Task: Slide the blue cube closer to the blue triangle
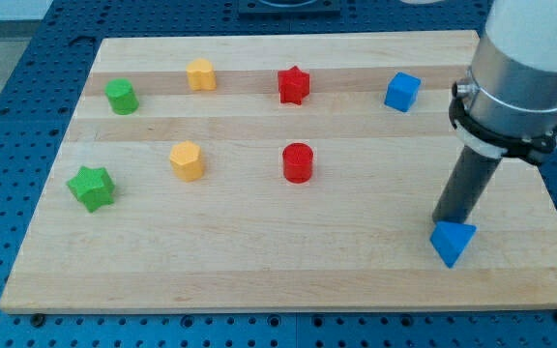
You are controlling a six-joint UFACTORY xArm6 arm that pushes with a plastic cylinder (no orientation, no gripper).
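Blocks lie scattered over our wooden board (259,280), eight in all. Our arm carries no pincer, only a dark rod, so there is nothing to spread or press together. My tip (443,223) stands near the board's bottom right corner, right at the blue triangle (453,242), just at that block's upper left; we cannot tell whether the two actually touch, since the triangle's top hides the very end of the rod.

The blue cube (402,92) sits near the board's top edge, toward the top right corner, well apart from the triangle and from the tip. The rod's pale housing rises between them on the view's right.

Along the top edge, going toward the top left corner, we see a red star (295,84), a yellow block (201,73) of roughly hexagonal form, and a green block (121,97) whose exact shape we cannot make out.

Across the middle of the board stand a red cylinder (298,162) and a second yellow block, the yellow hexagon (188,159). Near the left edge, lower down, lies a green star (91,188).

All the blocks rest flat on the wood, each apart from its neighbours.
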